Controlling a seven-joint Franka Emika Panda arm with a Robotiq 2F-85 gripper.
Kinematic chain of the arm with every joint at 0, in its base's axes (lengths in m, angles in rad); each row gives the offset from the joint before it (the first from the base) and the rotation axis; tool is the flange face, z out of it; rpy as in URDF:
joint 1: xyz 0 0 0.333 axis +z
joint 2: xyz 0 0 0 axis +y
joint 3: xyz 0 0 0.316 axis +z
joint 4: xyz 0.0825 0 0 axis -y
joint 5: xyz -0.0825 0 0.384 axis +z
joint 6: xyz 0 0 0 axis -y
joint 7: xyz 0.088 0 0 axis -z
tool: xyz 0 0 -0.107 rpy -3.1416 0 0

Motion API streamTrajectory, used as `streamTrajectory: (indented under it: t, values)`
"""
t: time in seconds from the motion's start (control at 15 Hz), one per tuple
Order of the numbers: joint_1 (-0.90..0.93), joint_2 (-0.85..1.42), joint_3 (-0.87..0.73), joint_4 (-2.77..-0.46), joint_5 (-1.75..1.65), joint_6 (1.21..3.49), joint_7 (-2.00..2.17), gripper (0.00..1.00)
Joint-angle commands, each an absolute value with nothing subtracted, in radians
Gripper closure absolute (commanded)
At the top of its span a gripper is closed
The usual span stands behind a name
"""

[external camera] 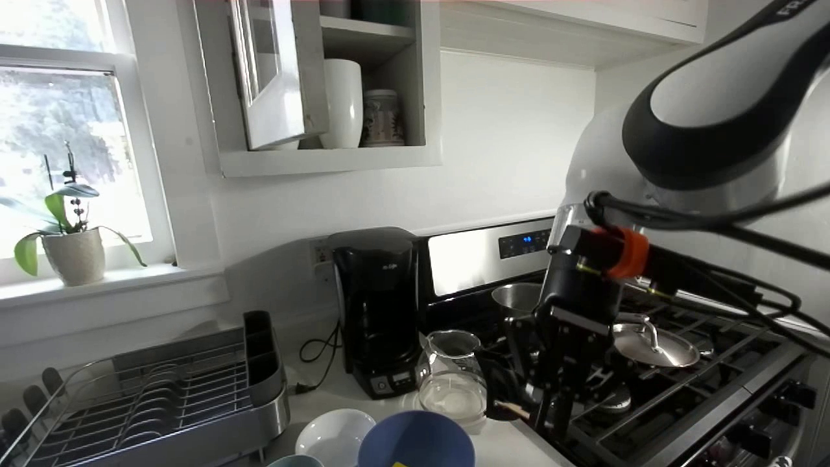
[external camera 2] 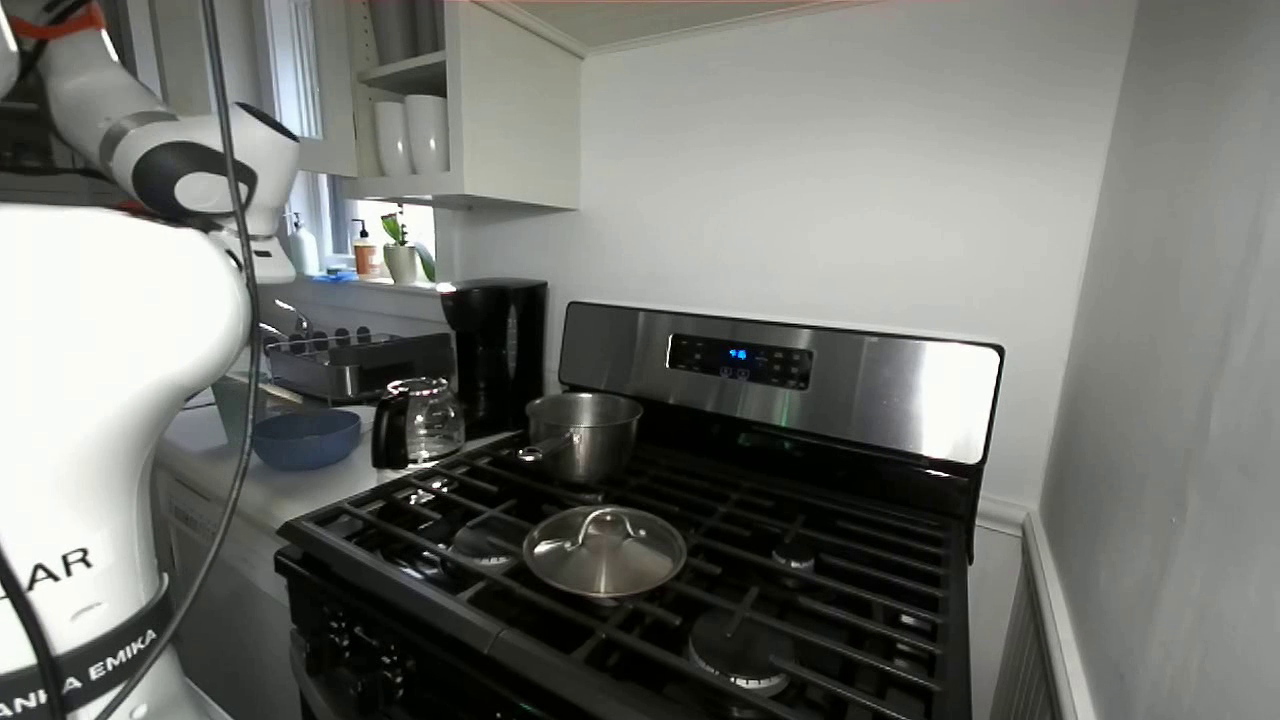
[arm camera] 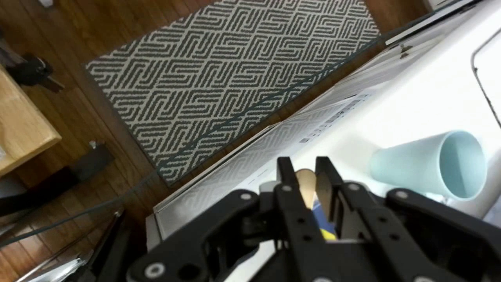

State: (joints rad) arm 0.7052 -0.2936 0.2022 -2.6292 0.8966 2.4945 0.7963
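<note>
Near the front edge of the white tabletop (arm camera: 411, 102), my claw (arm camera: 303, 166) is pinched around a wooden piece (arm camera: 307, 186), which sits between the two fingertips in the wrist view. Most of that piece is hidden from me: the black fingers cover its sides, and only one end shows. In an exterior view a tan sliver of wood (external camera: 512, 409) pokes out beside the fingers, though I can't be certain it is the same piece. In an exterior view my own white arm (external camera 2: 90, 400) blocks the claw completely. The blue bowl (external camera: 417, 438) is cut off by the bottom of the frame, and something yellow (external camera: 399, 464) in it shows as a mere corner, too little for me to name. Glare washes out much of the tabletop in the wrist view.

What I can see of the wooden piece is light tan, with a smooth, rounded tip and a narrow body that fills the gap between the fingertips. I can't make out what sort of utensil it belongs to, or its length. Past it, the bowl's blue and that yellow show between the fingers. A pale blue cup (arm camera: 415, 160) is near the claw, apart from it.
</note>
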Motion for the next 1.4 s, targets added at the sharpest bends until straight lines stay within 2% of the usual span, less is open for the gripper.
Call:
streamTrajectory:
  t: [0.0, 0.33, 0.53, 0.6, 0.67, 1.0, 1.07, 1.33]
  values:
    - [0.534, -0.481, 0.156, -2.739, 0.973, 2.319, 0.764, 0.95]
    - [0.246, -0.572, 0.119, -2.74, 0.911, 2.133, 0.759, 0.95]
    - [0.149, -0.645, 0.141, -2.751, 0.911, 2.133, 0.752, 0.95]
    - [0.152, -0.577, 0.153, -2.737, 0.936, 2.127, 0.734, 0.95]
    - [0.136, -0.589, 0.155, -2.737, 0.935, 2.126, 0.734, 0.81]
    - [0.135, -0.581, 0.171, -2.741, 0.934, 2.127, 0.736, 0.81]
    - [0.135, -0.581, 0.172, -2.741, 0.933, 2.128, 0.736, 0.95]
    - [0.077, -0.552, 0.097, -2.658, 0.934, 2.067, 0.729, 0.95]
